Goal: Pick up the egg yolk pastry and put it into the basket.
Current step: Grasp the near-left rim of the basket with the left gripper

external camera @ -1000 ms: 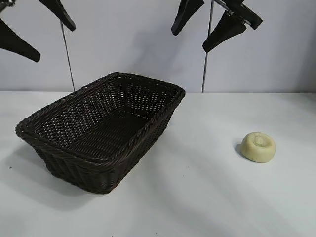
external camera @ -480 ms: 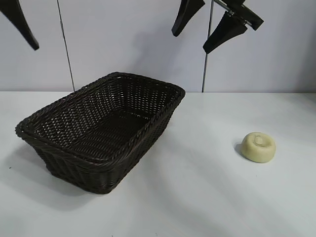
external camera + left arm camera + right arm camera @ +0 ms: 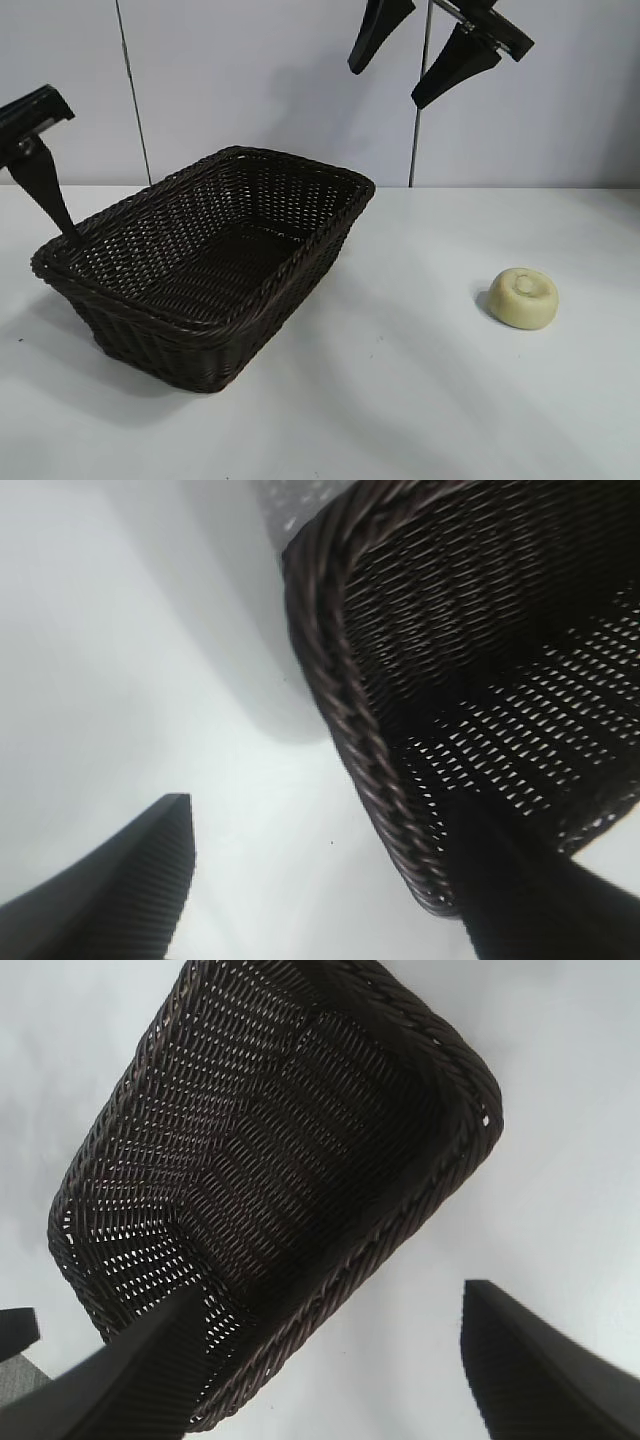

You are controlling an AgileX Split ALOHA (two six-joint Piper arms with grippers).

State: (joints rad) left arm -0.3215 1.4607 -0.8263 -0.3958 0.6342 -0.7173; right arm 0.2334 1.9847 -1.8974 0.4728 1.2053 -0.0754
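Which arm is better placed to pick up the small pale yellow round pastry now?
The right. Its open gripper hangs on the side where the pastry lies on the white table. The left gripper is at the dark woven basket's left corner.

No readable text, labels, brands, nos. or signs anywhere in the exterior or either wrist view. Nothing printed shows on any surface.
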